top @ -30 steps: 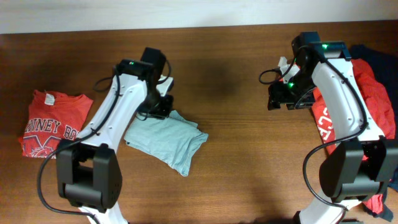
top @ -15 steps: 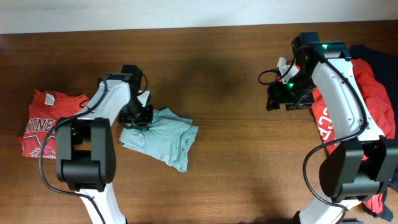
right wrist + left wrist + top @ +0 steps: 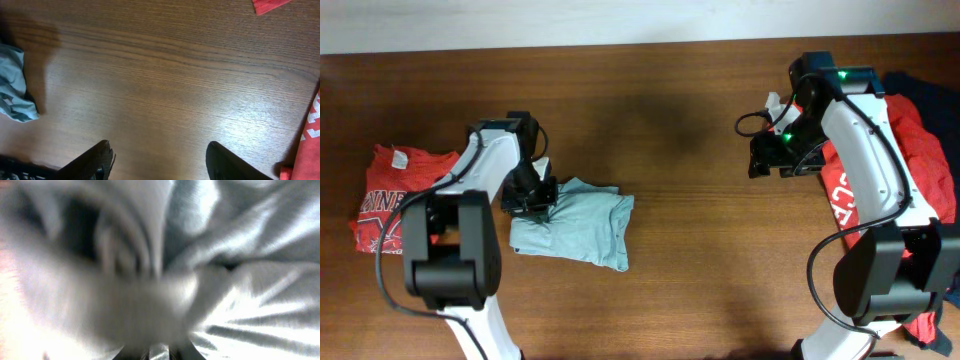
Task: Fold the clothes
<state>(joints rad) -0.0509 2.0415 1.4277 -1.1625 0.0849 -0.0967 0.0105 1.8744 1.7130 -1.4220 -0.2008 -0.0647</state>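
A folded pale grey-blue T-shirt (image 3: 582, 225) lies on the table left of centre. My left gripper (image 3: 532, 197) is at its left edge, shut on the shirt's cloth. The left wrist view is filled with blurred grey-blue cloth (image 3: 225, 270), with the fingers (image 3: 135, 355) nearly together at the bottom edge. A folded red T-shirt with white lettering (image 3: 395, 200) lies at the far left. More red shirts (image 3: 880, 190) and a dark navy garment (image 3: 925, 95) lie in a pile at the right. My right gripper (image 3: 767, 160) is open and empty above bare table (image 3: 160, 165).
The wooden table (image 3: 700, 260) runs under both arms. A corner of the grey-blue shirt (image 3: 12, 90) and red cloth (image 3: 310, 150) show at the edges of the right wrist view.
My left gripper has dragged the grey-blue shirt to the left, towards the red shirt. The right arm has not moved.
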